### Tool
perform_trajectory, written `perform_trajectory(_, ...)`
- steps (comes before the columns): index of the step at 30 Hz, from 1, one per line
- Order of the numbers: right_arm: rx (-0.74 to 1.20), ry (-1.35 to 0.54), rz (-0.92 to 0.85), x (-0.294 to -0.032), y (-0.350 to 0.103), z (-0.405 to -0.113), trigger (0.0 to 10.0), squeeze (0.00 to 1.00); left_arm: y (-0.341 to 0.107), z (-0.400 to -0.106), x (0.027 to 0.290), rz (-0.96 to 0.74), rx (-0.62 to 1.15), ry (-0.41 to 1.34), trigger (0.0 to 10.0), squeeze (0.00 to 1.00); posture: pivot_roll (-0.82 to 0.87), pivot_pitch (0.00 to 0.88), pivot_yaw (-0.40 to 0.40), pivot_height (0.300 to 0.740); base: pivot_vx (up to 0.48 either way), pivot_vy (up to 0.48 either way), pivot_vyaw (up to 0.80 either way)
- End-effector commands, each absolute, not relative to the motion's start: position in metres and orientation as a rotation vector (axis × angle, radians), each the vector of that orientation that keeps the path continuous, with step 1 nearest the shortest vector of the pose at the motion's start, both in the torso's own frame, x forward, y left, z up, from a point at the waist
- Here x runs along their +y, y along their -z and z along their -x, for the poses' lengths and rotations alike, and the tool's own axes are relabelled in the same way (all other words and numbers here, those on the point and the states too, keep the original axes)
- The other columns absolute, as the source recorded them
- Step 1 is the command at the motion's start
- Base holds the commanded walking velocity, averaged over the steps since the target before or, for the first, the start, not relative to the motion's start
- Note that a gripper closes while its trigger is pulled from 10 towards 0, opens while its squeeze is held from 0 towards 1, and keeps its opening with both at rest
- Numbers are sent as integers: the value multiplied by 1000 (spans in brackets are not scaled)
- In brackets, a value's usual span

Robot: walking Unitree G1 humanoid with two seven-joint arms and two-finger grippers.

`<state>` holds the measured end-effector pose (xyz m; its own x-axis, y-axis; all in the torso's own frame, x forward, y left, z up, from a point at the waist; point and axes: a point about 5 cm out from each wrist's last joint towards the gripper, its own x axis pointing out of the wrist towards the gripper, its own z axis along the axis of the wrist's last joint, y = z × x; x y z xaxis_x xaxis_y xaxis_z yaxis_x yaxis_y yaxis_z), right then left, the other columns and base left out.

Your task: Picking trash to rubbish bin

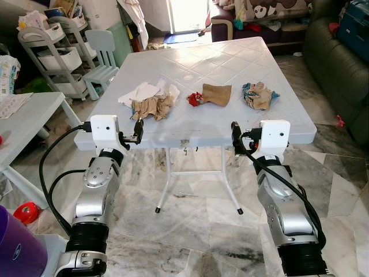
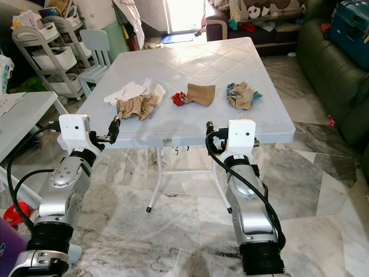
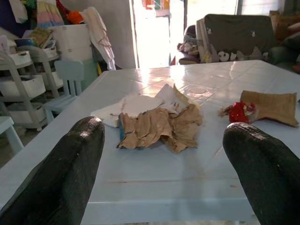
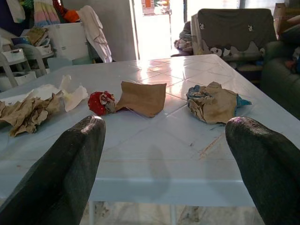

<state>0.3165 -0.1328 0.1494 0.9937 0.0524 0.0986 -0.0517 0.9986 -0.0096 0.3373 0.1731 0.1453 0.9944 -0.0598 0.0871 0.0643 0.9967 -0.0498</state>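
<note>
Both silver arms reach forward over the grey marbled floor (image 1: 190, 231), stopping at the near edge of a pale blue plastic table (image 1: 230, 63) with a moulded diamond-tile top and thin white folding legs. The left gripper (image 1: 137, 131) hovers just at that edge with its fingers (image 3: 61, 173) spread wide and holding nothing; the right gripper (image 1: 235, 134) hangs just short of the same edge, its fingers (image 4: 267, 164) likewise spread and empty. A purple container (image 1: 17, 248) stands on the floor beside the left arm, with a small red object (image 1: 26, 212) near it. Three lots of trash lie in a row across the table's near half: toward the left edge, a heap of crumpled brown paper (image 3: 159, 129) lying on white tissue (image 3: 136, 105); in the middle, a flat brown paper piece (image 4: 143, 97) touching a small red wrapper (image 4: 101, 102); toward the right edge, a balled brown and blue wad (image 4: 213, 102). Nothing lies between the grippers and the trash. To the left stands a second white table (image 1: 29, 109); beyond it, a grey tiered trolley (image 1: 55, 55) and a small pale blue chair (image 1: 104, 60). A dark green sofa (image 1: 340, 63) stands past the table's right edge.
</note>
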Motion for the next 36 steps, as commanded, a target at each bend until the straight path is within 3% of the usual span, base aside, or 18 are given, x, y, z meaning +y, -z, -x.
perform_trajectory(1, -126, -76, 11, -129, -156, -317, 10000, 0, -144, -336, 174, 51, -89, 58, 10000, 0, -108, 0, 113, 740, 0, 0, 0)
perform_trajectory(6, -165, -96, 20, -129, -161, -317, 10000, 0, -145, -335, 171, 66, -98, 82, 10000, 0, -105, 0, 117, 740, 0, 0, 0)
perform_trajectory(14, -192, -266, 39, -102, -162, -308, 10000, 0, -150, -337, 170, 51, -122, 104, 10000, 0, -112, 0, 125, 740, 0, 0, 0)
perform_trajectory(36, -191, -343, 59, -94, -161, -304, 10000, 0, -150, -338, 166, 38, -127, 126, 10000, 0, -115, 0, 119, 740, 423, 0, 0)
